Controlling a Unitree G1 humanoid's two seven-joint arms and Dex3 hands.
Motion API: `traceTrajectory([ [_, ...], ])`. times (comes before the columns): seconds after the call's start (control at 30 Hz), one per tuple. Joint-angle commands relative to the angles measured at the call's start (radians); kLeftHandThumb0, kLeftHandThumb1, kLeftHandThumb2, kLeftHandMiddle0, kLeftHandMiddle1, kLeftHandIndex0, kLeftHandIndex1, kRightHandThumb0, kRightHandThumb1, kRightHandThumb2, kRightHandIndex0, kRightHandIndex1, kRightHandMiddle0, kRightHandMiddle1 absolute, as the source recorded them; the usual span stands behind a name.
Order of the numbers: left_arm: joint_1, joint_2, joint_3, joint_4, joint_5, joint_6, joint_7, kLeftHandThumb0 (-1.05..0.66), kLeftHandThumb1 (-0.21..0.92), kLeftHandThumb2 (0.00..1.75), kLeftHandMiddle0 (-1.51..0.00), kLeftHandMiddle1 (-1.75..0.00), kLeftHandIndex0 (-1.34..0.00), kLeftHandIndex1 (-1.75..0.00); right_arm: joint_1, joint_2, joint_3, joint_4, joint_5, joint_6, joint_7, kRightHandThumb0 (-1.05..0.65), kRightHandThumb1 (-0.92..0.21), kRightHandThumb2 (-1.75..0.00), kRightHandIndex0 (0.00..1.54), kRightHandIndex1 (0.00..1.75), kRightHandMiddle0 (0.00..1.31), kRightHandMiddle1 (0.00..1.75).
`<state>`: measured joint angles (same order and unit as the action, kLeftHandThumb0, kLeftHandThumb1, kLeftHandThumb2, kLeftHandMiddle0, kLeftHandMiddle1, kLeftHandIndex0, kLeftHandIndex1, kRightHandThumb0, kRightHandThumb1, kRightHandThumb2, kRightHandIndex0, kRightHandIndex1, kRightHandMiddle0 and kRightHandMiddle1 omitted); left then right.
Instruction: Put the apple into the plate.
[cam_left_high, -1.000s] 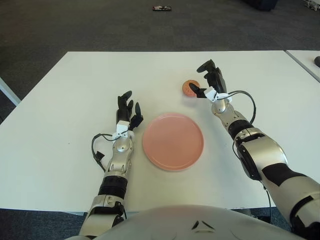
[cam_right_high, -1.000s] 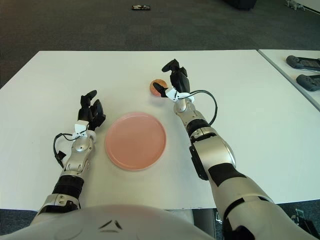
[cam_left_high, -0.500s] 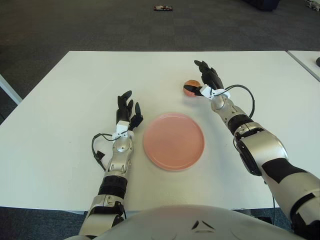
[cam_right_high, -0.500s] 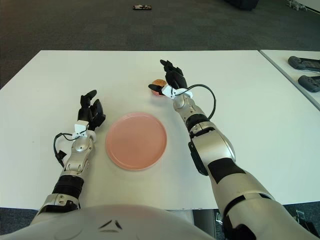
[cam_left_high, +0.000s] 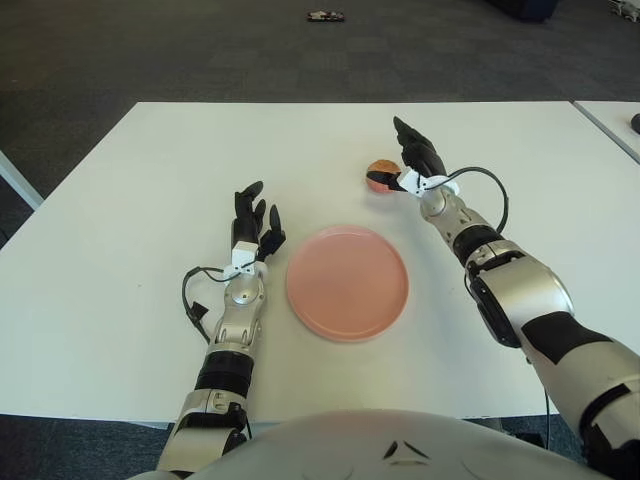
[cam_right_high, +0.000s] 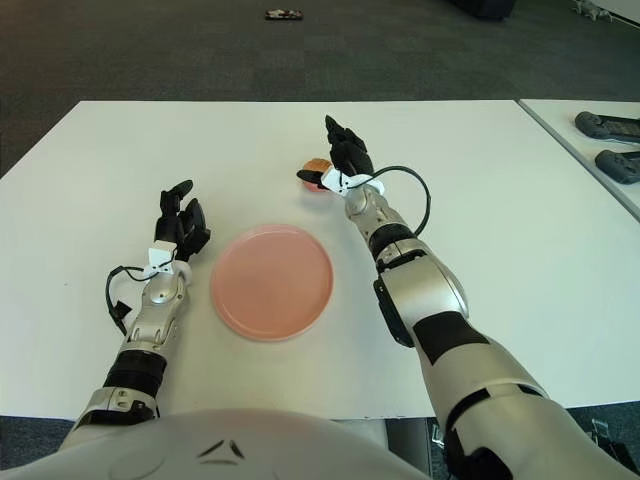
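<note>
Fingers of the right hand (cam_left_high: 412, 165) reach forward at the far side of the pink plate (cam_left_high: 347, 282), one black digit stretched out above and another held straight across in front of the apple (cam_left_high: 379, 175), above the table; they are spread open and do not clamp the fruit, though the dark digits hide part of it. That apple, reddish orange, sits on the white table (cam_left_high: 120, 200) just beyond the plate's far right rim, apart from the rim and not inside the dish. From the right hand a white wrist fitting and a looping black cable (cam_left_high: 490, 195) lead back along the silver forearm, which runs to the right of the plate toward the robot's shoulder. Nothing lies in the plate, a flat round disc near the middle of the table. Just to the left of the plate shows the left hand (cam_left_high: 253, 222), its black fingers pointing away from the robot, relaxed and slightly spread, grasping nothing; a black cable (cam_left_high: 192, 300) curls beside its forearm on the side away from the plate. Far beyond the plate, past the table's far edge, a small dark object (cam_left_high: 324, 16) lies on the grey carpet, and to the plate's right a second white table (cam_right_high: 600, 125) carries two dark devices (cam_right_high: 606, 125)
</note>
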<state>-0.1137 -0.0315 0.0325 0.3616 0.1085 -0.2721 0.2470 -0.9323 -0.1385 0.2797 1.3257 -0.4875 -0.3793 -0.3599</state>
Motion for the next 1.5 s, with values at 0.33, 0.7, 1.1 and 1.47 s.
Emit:
traceTrajectory([
  [0.33, -0.016, 0.004, 0.007, -0.003, 0.001, -0.002, 0.002, -0.70, 0.92, 0.78, -0.43, 0.00, 0.00, -0.90, -0.055, 0.006, -0.013, 0.022, 0.003, 0.079, 0.024, -1.05, -0.92, -0.38, 0.00, 0.00, 0.00, 0.00],
  [0.7, -0.019, 0.005, 0.011, 0.001, -0.008, -0.003, -0.003, -0.70, 0.92, 0.77, -0.43, -0.01, 0.00, -0.93, -0.070, 0.036, 0.006, 0.043, -0.021, 0.161, 0.045, -1.05, -0.92, -0.47, 0.00, 0.00, 0.00, 0.00],
  [1.1, -0.023, 0.009, 0.012, 0.009, -0.001, -0.006, 0.002, -0.71, 0.92, 0.77, -0.45, -0.01, 0.00, -0.92, -0.078, 0.081, 0.040, 0.053, -0.052, 0.211, 0.054, -1.05, -0.92, -0.46, 0.00, 0.00, 0.00, 0.00],
  [1.47, -0.016, 0.002, 0.006, 0.000, 0.001, -0.008, 0.001, -0.71, 0.92, 0.78, -0.45, -0.01, 0.00, -0.92, -0.058, 0.110, 0.099, 0.062, -0.111, 0.246, 0.072, -1.05, -0.92, -0.53, 0.00, 0.00, 0.01, 0.00],
])
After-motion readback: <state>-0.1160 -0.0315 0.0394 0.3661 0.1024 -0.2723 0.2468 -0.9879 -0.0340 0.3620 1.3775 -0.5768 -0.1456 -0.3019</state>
